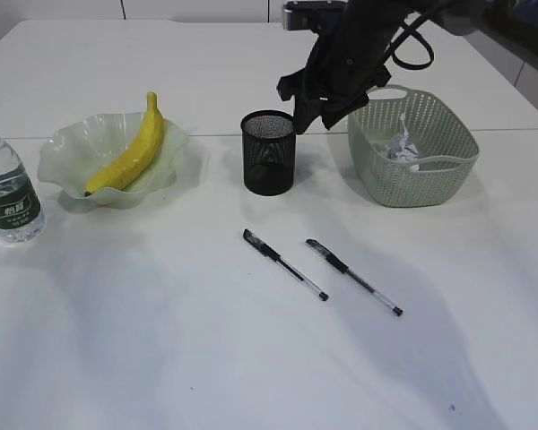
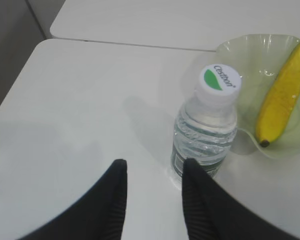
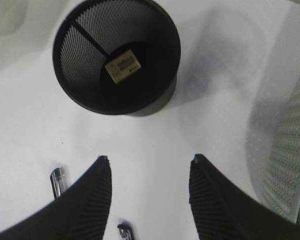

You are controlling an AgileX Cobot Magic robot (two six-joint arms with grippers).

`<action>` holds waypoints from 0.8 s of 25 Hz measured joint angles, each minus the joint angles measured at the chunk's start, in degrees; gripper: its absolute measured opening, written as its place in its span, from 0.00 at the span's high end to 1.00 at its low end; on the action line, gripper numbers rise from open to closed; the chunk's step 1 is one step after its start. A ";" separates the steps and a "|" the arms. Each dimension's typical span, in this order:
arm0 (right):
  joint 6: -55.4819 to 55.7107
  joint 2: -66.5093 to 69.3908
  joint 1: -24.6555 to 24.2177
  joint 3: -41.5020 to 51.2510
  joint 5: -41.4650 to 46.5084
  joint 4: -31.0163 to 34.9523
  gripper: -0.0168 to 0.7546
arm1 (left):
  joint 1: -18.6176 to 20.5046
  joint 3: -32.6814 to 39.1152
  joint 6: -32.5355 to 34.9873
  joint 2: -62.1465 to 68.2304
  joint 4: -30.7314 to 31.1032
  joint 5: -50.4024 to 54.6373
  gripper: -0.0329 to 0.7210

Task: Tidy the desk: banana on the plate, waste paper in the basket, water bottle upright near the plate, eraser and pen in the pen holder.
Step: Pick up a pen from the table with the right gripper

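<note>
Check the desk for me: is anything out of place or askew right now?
Two pens lie loose on the table in front of the pen holder. Banana, bottle, waste paper and eraser look settled.

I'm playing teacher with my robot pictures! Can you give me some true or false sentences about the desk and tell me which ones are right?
1. The banana lies on the plate. True.
2. The water bottle is lying on its side. False: it stands upright beside the plate.
3. The eraser is inside the pen holder. True.
4. Both pens are in the pen holder. False: one pen and the other pen lie on the table.
5. The basket is empty. False: crumpled waste paper sits in it.
</note>
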 joint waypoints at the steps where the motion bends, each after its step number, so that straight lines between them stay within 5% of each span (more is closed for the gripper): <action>1: 0.00 -0.21 0.00 0.99 0.00 -0.34 0.48 | 0.00 0.00 0.00 0.00 0.00 0.13 0.62; 20: -0.12 -7.11 0.00 17.11 -0.23 -4.66 0.50 | 0.00 0.00 0.00 0.00 0.13 0.95 0.62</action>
